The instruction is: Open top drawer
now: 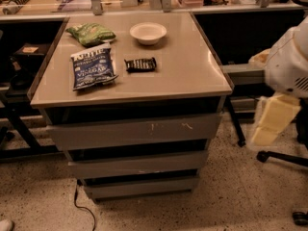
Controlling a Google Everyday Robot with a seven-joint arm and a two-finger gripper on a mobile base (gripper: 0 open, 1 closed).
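At the right edge of the view: my tool (270, 121), pale yellow and blurred, hangs below my white arm (288, 64). It is beside the cabinet's right side, higher than the worktop, and touches nothing.
State of my tool: it is apart. It holds nothing that I can see.
Top drawer (120, 134): the uppermost and widest of the three grey fronts, directly under the worktop with a dark gap between them. It has no handle and looks shut, with none of its inside showing. It is well apart from my tool.
Scratches (168, 126): small white marks on the top drawer's front, right of centre.
Middle drawer (137, 163): a narrower plain grey front just below the top one.
Bottom drawer (142, 186): the lowest grey front, near the floor.
Worktop (192, 76): a beige slab, carrying four things.
White bowl (148, 32): upright, near the back, about centre.
Green bag (91, 33): back left, beside the bowl.
Blue chip bag (94, 67): lying flat on the left, in front of the green bag.
Dark snack packet (141, 64): lying flat just right of the blue chip bag.
Black cable (83, 208): on the speckled floor by the cabinet's lower left corner.
Chair base (284, 158): black legs on the floor, below my tool.
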